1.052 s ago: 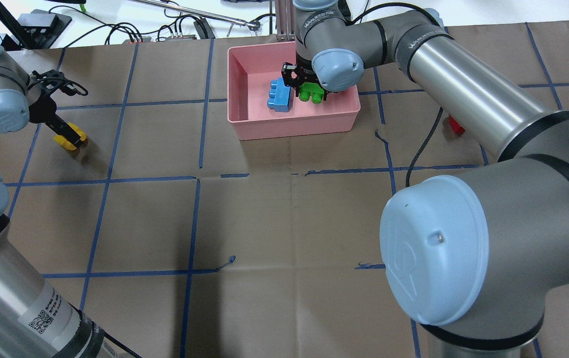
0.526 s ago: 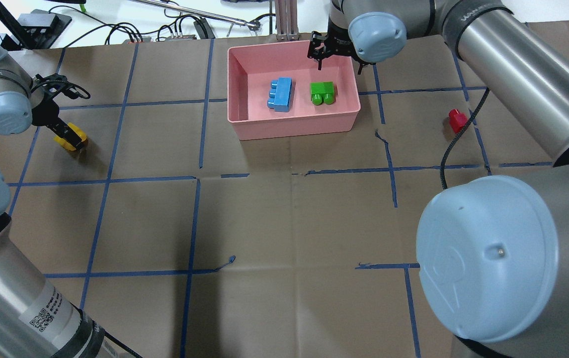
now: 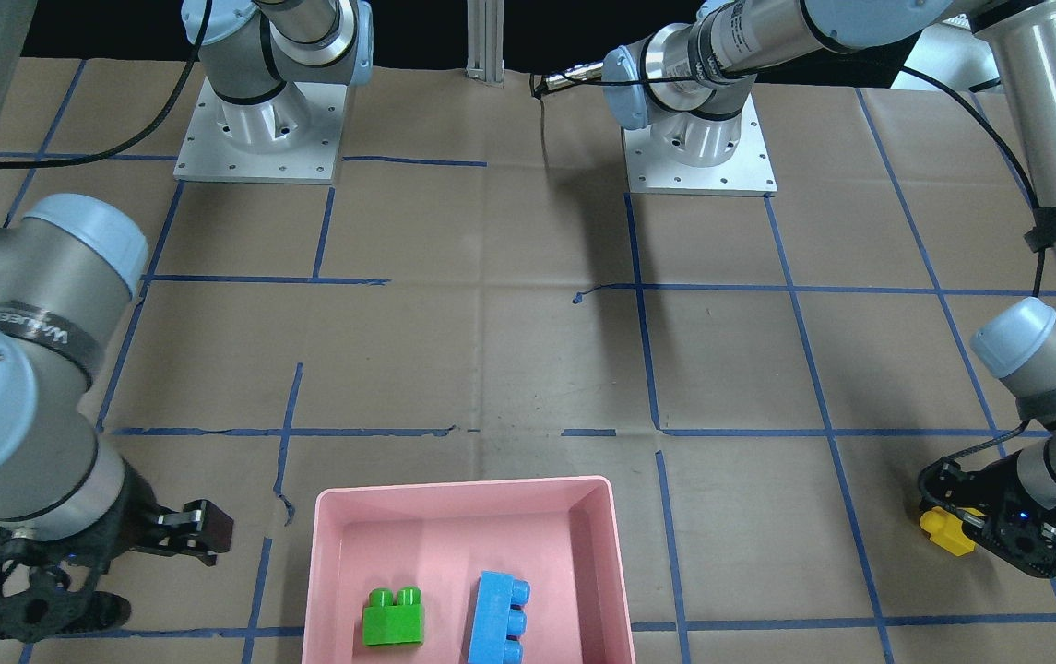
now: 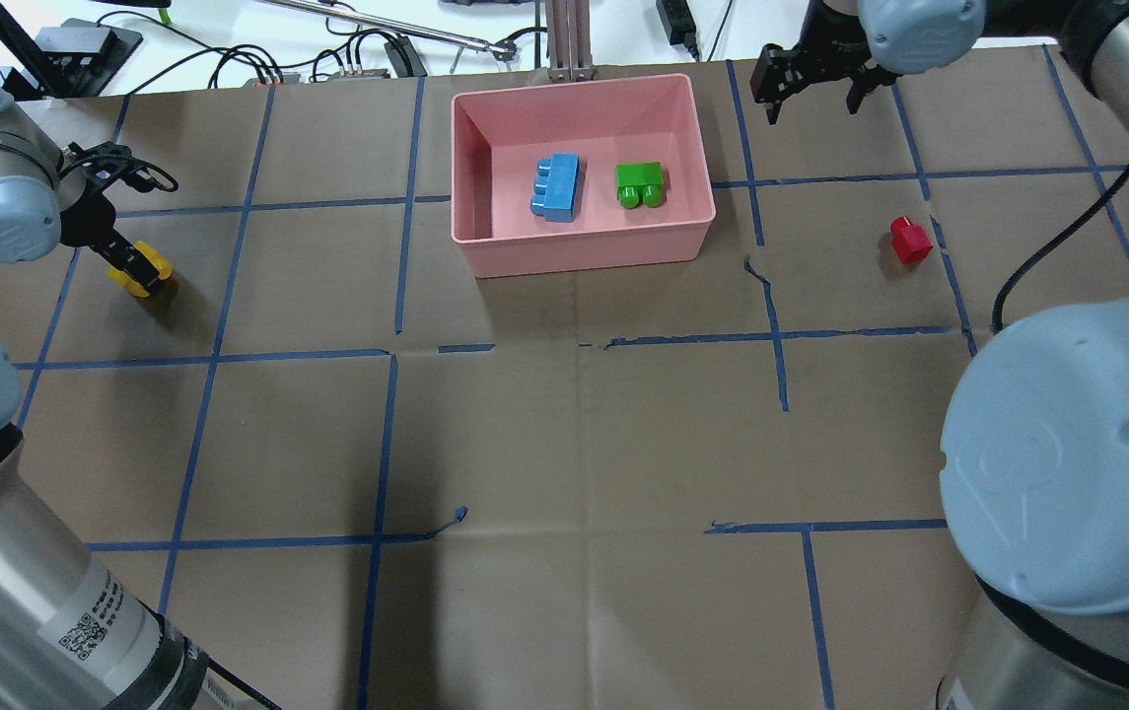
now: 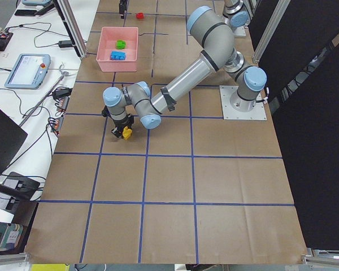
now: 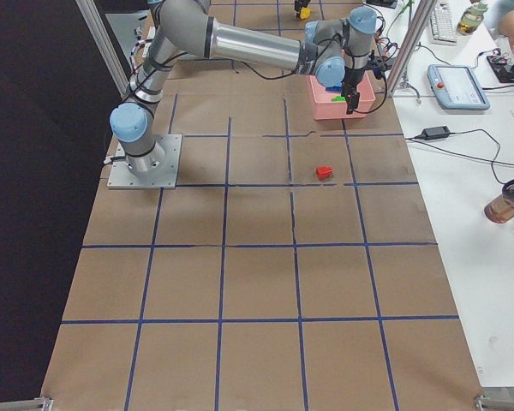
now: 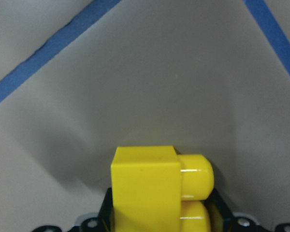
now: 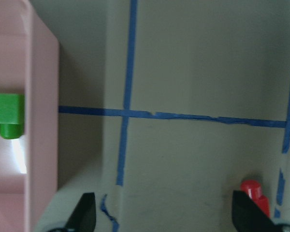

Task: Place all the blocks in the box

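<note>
The pink box (image 4: 584, 258) stands at the far middle of the table and holds the blue block (image 4: 556, 186) and the green block (image 4: 640, 183). The red block (image 4: 910, 240) lies on the table right of the box. My right gripper (image 4: 813, 104) is open and empty, beyond the box's far right corner. Its wrist view shows the red block (image 8: 253, 195) by one fingertip and the box wall (image 8: 41, 121). My left gripper (image 4: 130, 264) is shut on the yellow block (image 4: 142, 270) at the far left, low over the table. The left wrist view shows the yellow block (image 7: 150, 188) between the jaws.
Brown paper with blue tape lines (image 4: 396, 350) covers the table. Cables and devices (image 4: 357, 59) lie beyond its far edge. The two arm bases (image 3: 698, 152) stand at the robot's side. A cable (image 4: 1047, 256) hangs from the right arm near the red block.
My right gripper has let go of the green block in the box, then risen and moved right, out past the box. My left gripper has barely moved.
</note>
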You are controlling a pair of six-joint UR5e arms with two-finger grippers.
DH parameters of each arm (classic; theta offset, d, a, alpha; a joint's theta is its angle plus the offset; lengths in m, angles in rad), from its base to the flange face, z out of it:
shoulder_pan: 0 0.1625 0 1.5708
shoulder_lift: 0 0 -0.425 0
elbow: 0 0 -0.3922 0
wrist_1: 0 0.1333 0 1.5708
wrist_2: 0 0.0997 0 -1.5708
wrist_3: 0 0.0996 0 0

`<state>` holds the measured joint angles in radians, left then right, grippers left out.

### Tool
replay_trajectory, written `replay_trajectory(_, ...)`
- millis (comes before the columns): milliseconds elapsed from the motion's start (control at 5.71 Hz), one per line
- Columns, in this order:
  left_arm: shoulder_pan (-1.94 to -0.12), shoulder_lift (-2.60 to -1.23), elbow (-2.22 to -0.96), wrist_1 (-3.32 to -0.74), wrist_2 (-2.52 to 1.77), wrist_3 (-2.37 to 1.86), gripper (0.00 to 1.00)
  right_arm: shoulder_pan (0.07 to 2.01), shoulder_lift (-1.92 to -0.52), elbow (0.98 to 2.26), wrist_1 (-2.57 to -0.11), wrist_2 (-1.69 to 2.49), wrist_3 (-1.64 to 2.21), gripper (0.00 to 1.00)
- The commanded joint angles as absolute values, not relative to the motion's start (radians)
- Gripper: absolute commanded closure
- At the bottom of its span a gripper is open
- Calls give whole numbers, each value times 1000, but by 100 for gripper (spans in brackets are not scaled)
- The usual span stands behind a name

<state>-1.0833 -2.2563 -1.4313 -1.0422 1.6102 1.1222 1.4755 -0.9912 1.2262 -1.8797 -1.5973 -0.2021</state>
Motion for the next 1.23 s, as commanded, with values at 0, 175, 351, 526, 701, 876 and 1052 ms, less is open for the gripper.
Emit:
replay_trajectory(0,-1120,-2223,-1414,-1156,1603,1029,100,1329,-980,1337,-1906,-1594,-465,0)
replay_trajectory(175,-1187,-2180,-1413,-1210,1560,856,100,1322,-944,1345,-1919,-1592,-636,0)
replay_trajectory(351,-1275,-2136,-1413,-1235,1546,634,100,1316,-895,1347,-1999,-1595,-659,0)
replay_trajectory(526,-1373,-2108,-1407,-1235,1481,383,100,1316,-844,1353,-2061,-1598,-684,0)
replay_trajectory(701,-1461,-2103,-1358,-1233,1473,185,100,1316,-841,1353,-2057,-1600,-678,0)
replay_trajectory(876,-1535,-2127,-1279,-1223,1383,11,100,1316,-841,1354,-2049,-1603,-672,0)
replay_trajectory(1052,-1616,-2182,-1229,-1116,1379,-114,100,1316,-844,1355,-2016,-1632,-617,1)
